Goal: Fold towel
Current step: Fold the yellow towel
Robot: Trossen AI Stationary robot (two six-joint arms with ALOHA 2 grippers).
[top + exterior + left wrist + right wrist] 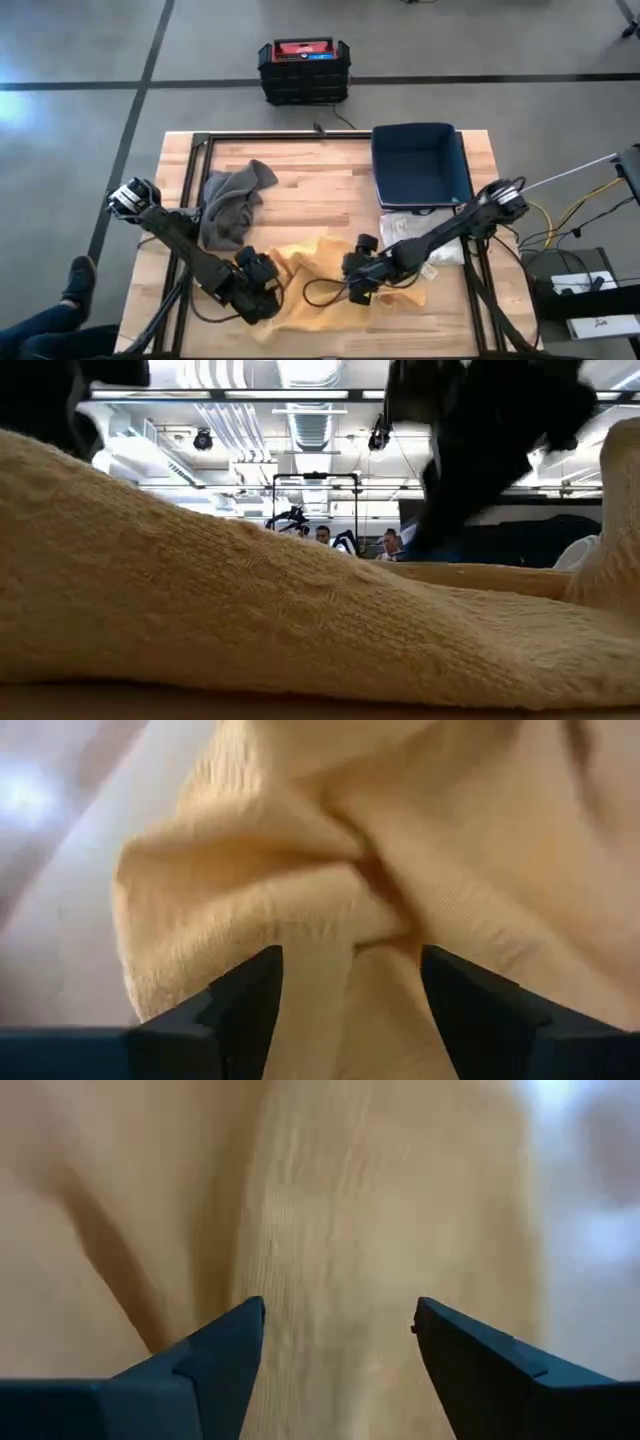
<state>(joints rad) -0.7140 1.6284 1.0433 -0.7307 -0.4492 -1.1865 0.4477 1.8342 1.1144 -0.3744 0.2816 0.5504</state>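
A yellow towel (pixel 322 268) lies crumpled on the wooden table near its front edge, and it fills the low view (pixel 250 620). My left gripper (pixel 262 290) is low over the towel's left end. It is open, with a bunched fold (pixel 318 920) between its fingers (pixel 250 995). My right gripper (pixel 358 285) is low over the towel's right part. It is open too, with a raised ridge of cloth (pixel 335 1230) running between its fingers (pixel 225 1345). My left gripper comes at the bunched fold (pixel 315 965) from above with an open finger on either side; I cannot tell whether the fingers touch the cloth. My right gripper straddles the ridge (pixel 340 1350) in the same way, and I cannot tell whether it touches.
A grey cloth (pixel 232 205) lies crumpled at the table's left. A dark blue bin (pixel 420 165) stands at the far right, with a white packet (pixel 415 232) in front of it. A black and red crate (pixel 303 68) sits on the floor beyond the far edge.
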